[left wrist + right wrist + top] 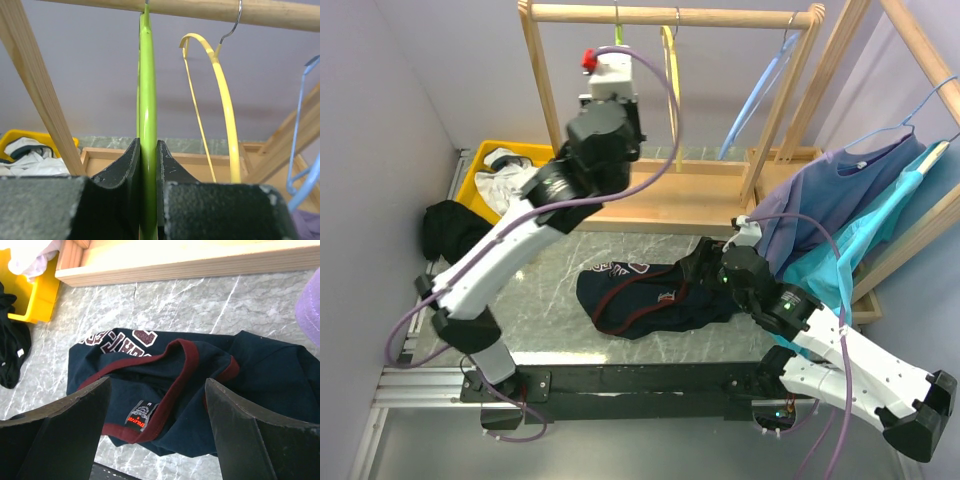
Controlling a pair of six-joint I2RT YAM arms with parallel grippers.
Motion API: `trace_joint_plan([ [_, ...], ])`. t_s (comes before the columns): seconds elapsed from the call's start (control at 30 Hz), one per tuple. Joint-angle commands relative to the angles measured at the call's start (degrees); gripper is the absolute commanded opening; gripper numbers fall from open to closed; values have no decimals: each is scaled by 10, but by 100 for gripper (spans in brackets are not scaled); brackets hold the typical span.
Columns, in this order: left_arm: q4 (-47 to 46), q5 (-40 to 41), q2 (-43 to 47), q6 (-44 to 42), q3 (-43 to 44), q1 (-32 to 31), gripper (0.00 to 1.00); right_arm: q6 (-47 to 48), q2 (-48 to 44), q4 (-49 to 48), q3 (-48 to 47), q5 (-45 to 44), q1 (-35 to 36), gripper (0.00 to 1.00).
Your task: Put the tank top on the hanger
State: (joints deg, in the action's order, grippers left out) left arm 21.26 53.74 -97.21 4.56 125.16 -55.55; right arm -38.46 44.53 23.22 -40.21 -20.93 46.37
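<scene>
So, left gripper [148, 150]: fingers pinched narrow on the hanger [148, 90], green wire right between the two pads, both pressing on it.
Hanger: hangs edge-on from the wooden rail [200, 9], running straight up from the fingers to its hook on the rail.
Yellow hanger [226, 110]: just right of the left fingers, on the same rail, not touching the green one.
Blue hanger [300, 130]: further right again, at the edge of the wrist view.
Right gripper [157, 387]: fingers spread wide, holding nothing, hovering over the tank top [260, 370]. The tips don't touch the cloth.
Tank top: crumpled on the marble table [200, 300], right under the right fingers. The red-trimmed opening and neck label lie in the gap between them, with the printed letters ahead of the fingertips.
Bin [42, 287]: yellow, far ahead and left of the right fingers, white cloth [30, 255] in it.
Black garment [10, 350]: left of the right fingers, beside the bin, apart from the tank top.
</scene>
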Motion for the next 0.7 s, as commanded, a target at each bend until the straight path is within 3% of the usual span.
trace_joint_plan([
  [0.0, 2, -57, 90, 62, -39, 2, 1, 8, -4, -5, -21, -21, 4, 84],
  [0.37, 74, -215, 343, 157, -333, 2, 1, 32, 9, 12, -9, -51, 3, 83],
  [0.67, 212, -402, 548, 147, -508, 1, 1, 52, -23, 15, 35, -12, 8, 65],
])
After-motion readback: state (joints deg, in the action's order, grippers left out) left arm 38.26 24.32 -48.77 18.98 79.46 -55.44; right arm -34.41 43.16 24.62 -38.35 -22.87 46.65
